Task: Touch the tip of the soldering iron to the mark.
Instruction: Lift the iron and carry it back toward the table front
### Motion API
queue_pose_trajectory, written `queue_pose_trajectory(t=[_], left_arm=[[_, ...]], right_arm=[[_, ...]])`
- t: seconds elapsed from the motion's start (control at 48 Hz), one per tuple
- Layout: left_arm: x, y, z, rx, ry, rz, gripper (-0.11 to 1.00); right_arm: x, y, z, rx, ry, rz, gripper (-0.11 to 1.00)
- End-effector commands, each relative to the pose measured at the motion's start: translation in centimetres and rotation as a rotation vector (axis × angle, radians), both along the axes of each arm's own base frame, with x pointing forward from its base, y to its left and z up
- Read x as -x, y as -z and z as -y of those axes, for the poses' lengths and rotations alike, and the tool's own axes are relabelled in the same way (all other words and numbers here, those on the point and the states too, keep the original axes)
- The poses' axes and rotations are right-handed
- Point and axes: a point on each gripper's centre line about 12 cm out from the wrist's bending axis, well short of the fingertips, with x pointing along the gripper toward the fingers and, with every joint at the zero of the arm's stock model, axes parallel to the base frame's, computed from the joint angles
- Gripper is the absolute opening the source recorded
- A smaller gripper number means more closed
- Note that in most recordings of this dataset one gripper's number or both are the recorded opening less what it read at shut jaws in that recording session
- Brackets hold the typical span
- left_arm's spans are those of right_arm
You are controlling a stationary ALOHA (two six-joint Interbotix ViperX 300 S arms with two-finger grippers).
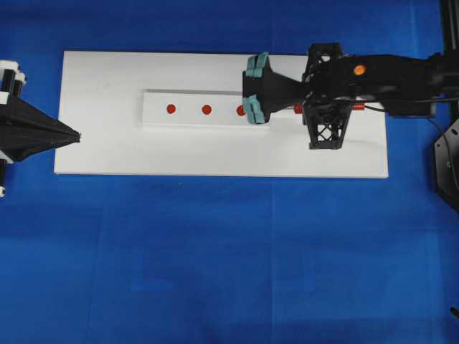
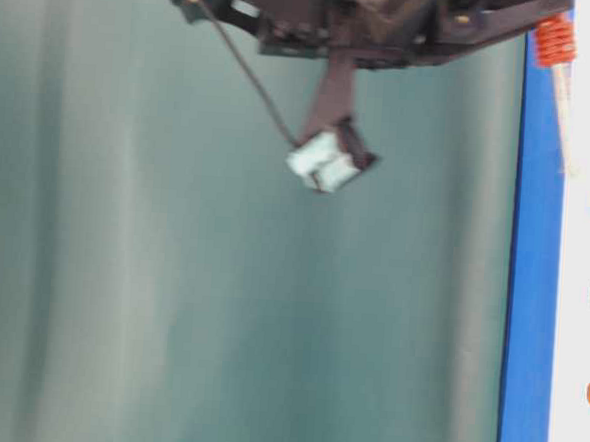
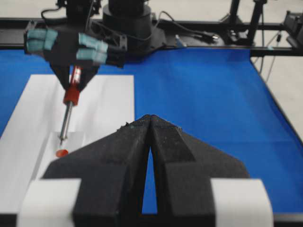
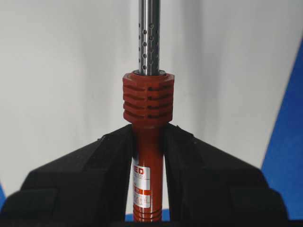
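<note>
The soldering iron [image 4: 148,109] has a red ribbed handle [image 3: 72,93] and a silver shaft, and my right gripper [image 4: 148,137] is shut on the handle just behind the ribbed collar. In the left wrist view the right gripper [image 3: 75,81] points steeply down. The tip [image 3: 60,139] is low over a white strip, a short gap behind the nearest red mark [image 3: 61,152]. I cannot tell whether it touches the strip. From overhead that mark [image 1: 241,110] lies at the edge of the right arm, which hides the tip. My left gripper [image 1: 76,136] is shut and empty at the board's left edge.
The strip [image 1: 188,97] lies on a white board [image 1: 107,154] on blue cloth. Two more red dots [image 1: 206,110] [image 1: 171,109] sit further left along it. The iron's black cord [image 1: 376,109] trails right. A black frame with cables [image 3: 199,35] runs behind the table.
</note>
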Motion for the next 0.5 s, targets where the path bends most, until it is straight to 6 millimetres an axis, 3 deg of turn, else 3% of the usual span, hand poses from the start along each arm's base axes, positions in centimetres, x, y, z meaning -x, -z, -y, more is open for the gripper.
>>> queue_pose_trajectory(t=[0.0,0.292,0.48], left_arm=[[-0.1,-0.4,0.1,-0.002,0.002,0.011,0.0],[-0.1,-0.5,0.1,-0.002,0.004,0.014,0.0],[-0.1,-0.5,0.1,-0.002,0.004,0.014,0.0]], right_arm=[[-0.1,-3.4,0.0,0.018,0.0,0.098,0.07],[1.5,-8.8,0.0,0.051,0.013,0.193,0.07],[1.7,-9.4,0.0,0.057,0.015,0.194,0.07]])
